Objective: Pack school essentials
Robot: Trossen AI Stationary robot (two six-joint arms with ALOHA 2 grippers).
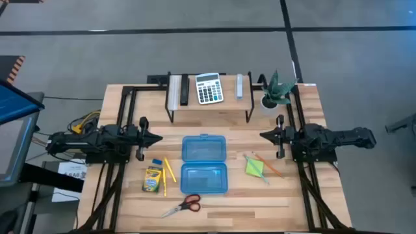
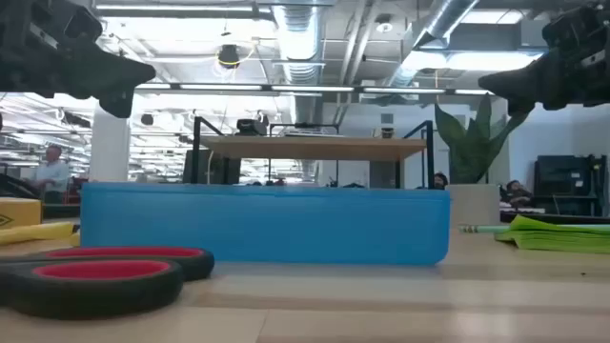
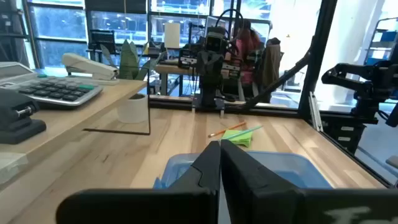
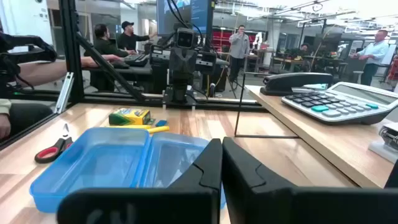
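An open blue plastic case (image 1: 205,164) lies flat at the table's middle, both halves facing up. To its left are a yellow-green crayon box (image 1: 153,179), thin yellow pencils (image 1: 169,171) and a tiny blue eraser (image 1: 156,162). Red-handled scissors (image 1: 185,205) lie near the front edge. A lime-green sticky-note pad (image 1: 255,167) and an orange pencil (image 1: 268,167) lie to the case's right. My left gripper (image 1: 156,137) hovers shut left of the case, and my right gripper (image 1: 265,135) hovers shut to its right. Both are above the table and touch nothing.
A raised wooden shelf (image 1: 209,107) at the far side carries a white-grey calculator (image 1: 209,88) and a stapler (image 1: 184,91). A small potted plant (image 1: 276,92) stands at the far right. Black frame rails (image 1: 123,110) run along both table sides. People are in the room beyond.
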